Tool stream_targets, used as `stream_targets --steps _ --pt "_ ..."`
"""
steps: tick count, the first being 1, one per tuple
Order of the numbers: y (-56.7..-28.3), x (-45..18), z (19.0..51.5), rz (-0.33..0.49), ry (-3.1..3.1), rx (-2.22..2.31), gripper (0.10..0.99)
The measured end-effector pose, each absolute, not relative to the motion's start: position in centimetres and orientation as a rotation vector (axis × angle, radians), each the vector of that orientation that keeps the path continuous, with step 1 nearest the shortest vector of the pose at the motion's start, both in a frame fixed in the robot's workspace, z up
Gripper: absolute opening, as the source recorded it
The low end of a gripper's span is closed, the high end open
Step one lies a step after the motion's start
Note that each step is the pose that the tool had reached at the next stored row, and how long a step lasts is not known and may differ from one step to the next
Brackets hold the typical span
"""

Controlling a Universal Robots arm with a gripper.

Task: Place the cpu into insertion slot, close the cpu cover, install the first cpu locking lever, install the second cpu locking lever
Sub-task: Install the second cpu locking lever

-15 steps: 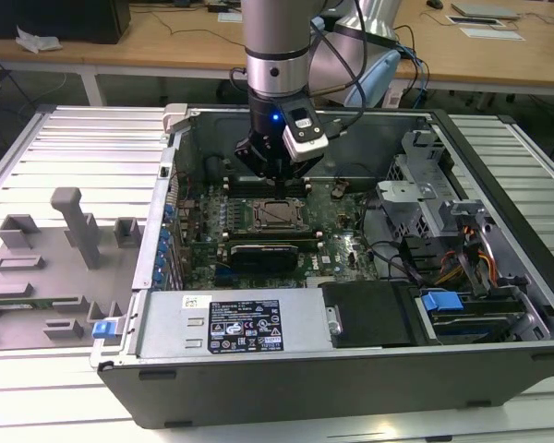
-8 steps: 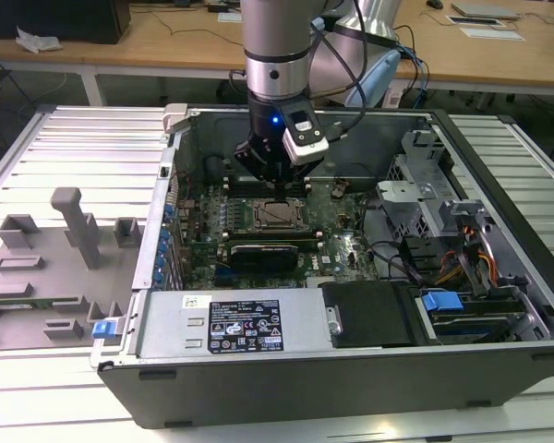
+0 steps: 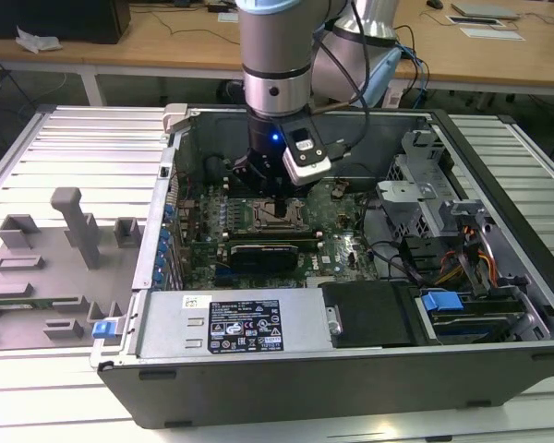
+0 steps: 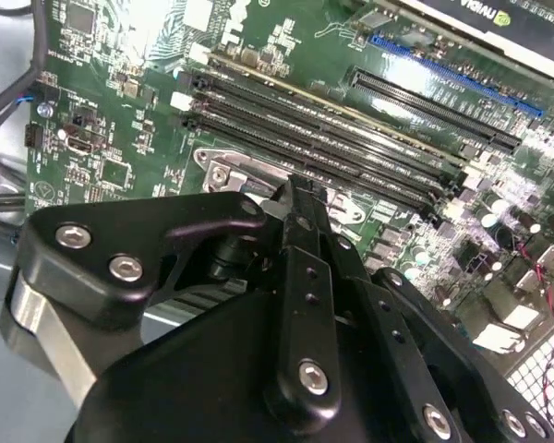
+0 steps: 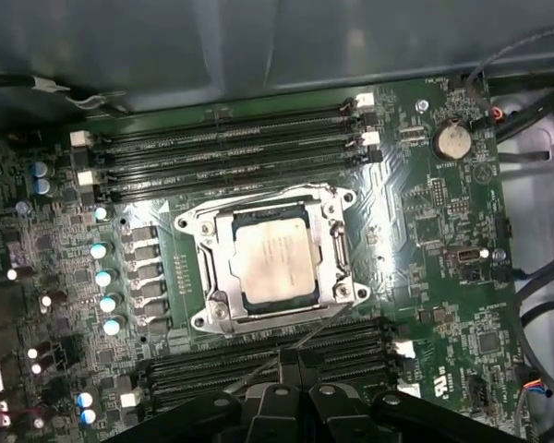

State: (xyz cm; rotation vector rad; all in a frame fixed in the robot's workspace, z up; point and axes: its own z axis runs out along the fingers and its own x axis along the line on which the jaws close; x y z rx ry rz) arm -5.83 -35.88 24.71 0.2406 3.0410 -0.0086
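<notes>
In the first wrist view the cpu [image 5: 271, 264] lies flat in the insertion slot [image 5: 199, 222], its dull silver top showing. The cpu cover [image 5: 223, 277] is down around it as a silver frame. A thin lever rod [image 5: 321, 323] slants from the socket's corner toward my gripper [image 5: 289, 358], whose black fingers stand together beside the socket; I cannot tell whether they touch the rod. The second wrist view shows the gripper [image 4: 300, 196] shut just over the socket's silver rim [image 4: 223, 171]. In the exterior view the gripper [image 3: 275, 191] hangs right above the socket [image 3: 275, 217] inside the open computer case.
Long memory slots [image 5: 231, 152] flank the socket on two sides. A black graphics card [image 3: 268, 251] lies just in front of it in the exterior view. The case walls [image 3: 171, 185], a power supply [image 3: 245, 323] and drive bays [image 3: 462, 268] hem the board in. Grey fixtures [image 3: 74, 226] stand outside.
</notes>
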Motion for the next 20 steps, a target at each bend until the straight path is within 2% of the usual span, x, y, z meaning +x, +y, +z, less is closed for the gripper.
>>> stream_targets --steps 2,5,20 --pt "-36.3 -6.0 24.6 0.050 3.043 0.243 0.106" --pt "-36.9 -6.2 24.4 0.084 3.044 0.245 0.106" --pt "-37.5 -7.5 22.3 0.161 3.045 0.248 0.106"
